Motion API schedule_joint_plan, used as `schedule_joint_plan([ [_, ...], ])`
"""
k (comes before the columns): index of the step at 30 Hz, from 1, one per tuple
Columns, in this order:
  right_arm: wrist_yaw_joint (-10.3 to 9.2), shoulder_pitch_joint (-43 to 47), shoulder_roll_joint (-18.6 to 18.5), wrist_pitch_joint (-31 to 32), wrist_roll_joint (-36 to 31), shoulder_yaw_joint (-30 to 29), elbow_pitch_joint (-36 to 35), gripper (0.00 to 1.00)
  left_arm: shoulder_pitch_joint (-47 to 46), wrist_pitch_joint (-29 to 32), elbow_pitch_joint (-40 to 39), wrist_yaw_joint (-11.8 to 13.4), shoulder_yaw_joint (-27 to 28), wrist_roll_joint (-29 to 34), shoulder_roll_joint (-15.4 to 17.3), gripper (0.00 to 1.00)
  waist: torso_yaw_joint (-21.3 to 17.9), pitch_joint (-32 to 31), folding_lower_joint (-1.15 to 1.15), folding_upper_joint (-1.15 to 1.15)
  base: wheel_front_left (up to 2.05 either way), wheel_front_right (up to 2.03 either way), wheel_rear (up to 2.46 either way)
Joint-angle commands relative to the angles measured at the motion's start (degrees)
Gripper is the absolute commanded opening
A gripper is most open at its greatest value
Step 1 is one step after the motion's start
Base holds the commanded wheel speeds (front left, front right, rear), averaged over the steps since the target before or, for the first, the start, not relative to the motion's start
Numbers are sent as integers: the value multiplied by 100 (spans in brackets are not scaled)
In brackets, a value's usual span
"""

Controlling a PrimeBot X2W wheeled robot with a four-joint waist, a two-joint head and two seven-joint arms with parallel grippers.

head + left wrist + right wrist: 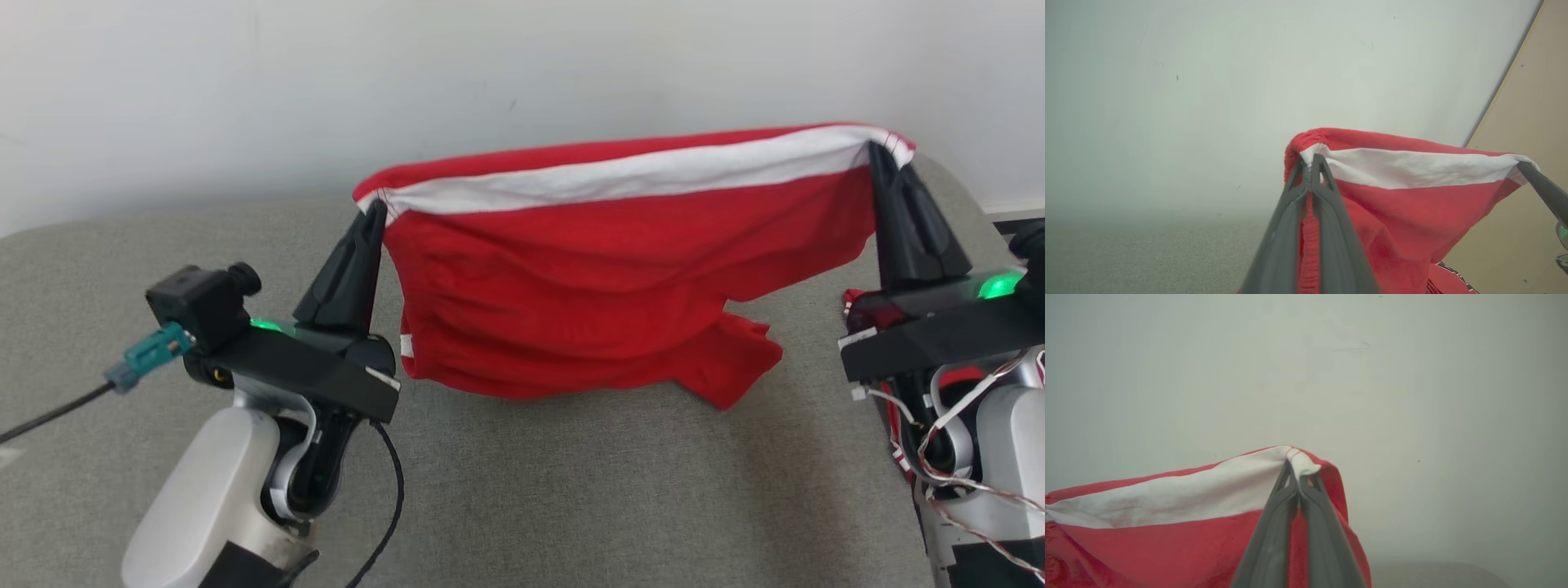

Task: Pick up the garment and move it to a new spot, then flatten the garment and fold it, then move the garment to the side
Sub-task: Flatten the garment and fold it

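Observation:
The garment (pixel 620 278) is red with a white band along its top edge, and it hangs stretched between my two grippers above the grey surface. My left gripper (pixel 377 208) is shut on the garment's left top corner. My right gripper (pixel 875 149) is shut on the right top corner. The lower folds sag above the grey surface. In the left wrist view my left gripper (pixel 1311 163) pinches the garment (pixel 1404 204) at the white band. In the right wrist view my right gripper (pixel 1295 469) pinches the garment (pixel 1167 539) the same way.
A grey fabric-covered surface (pixel 571 490) spreads below and in front of the garment. A pale wall (pixel 326 82) stands close behind. A black cable (pixel 49 416) runs off at the left.

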Motion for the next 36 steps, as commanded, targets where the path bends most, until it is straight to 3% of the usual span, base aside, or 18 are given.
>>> schedule_joint_plan([
  [1, -11, -79, -36, -53, -47, 12, -9, 0, -101, -7, -60, -3, 31, -46, 21, 0, -7, -32, 0, 0, 0, 0, 0],
  [10, -11, -559, -140, -301, -230, -109, -203, 0, -461, 196, -519, -7, 29, -369, 83, 0, -34, -201, 0, 0, 0, 0, 0],
  [18, -11, -721, -278, -154, -228, 98, -169, 0, -530, 244, -603, 29, 33, -447, 112, 0, -99, -200, 0, 0, 0, 0, 0],
  [25, -11, -1289, -386, -203, -46, 451, 511, 0, -944, 253, -214, 73, -197, -1, 171, 0, -156, 96, 0, 0, 0, 0, 0],
  [36, -11, -2571, -308, -788, -94, 991, 1633, 0, -1845, -156, 605, 87, -176, 324, 92, 0, -231, 711, 0, 0, 0, 0, 0],
])
